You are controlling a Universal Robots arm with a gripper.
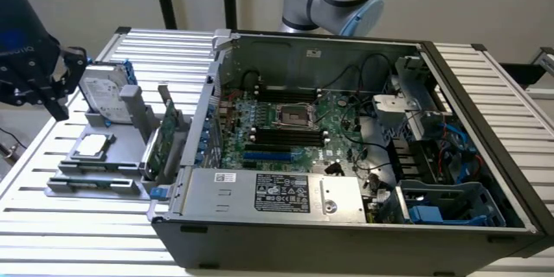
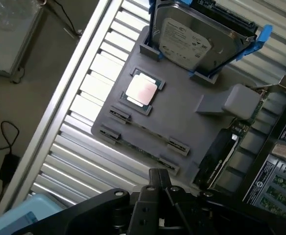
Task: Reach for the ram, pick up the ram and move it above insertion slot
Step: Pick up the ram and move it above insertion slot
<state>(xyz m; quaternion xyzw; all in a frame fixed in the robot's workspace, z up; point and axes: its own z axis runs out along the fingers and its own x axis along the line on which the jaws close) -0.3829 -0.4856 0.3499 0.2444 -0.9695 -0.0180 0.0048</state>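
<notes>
End effector point(image 2: 158, 180), pressed together, hangs above the tray's point(image 2: 182, 100) edge where the ram point(image 2: 148, 130) lies slotted.

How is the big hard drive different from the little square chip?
The hard drive is large and oblong; the chip is small and square. The hard drive stands propped on edge, while the chip lies flat in a recess. The hard drive has a printed label; the chip's top is plain and shiny. Both sit on the gray tray.
</notes>
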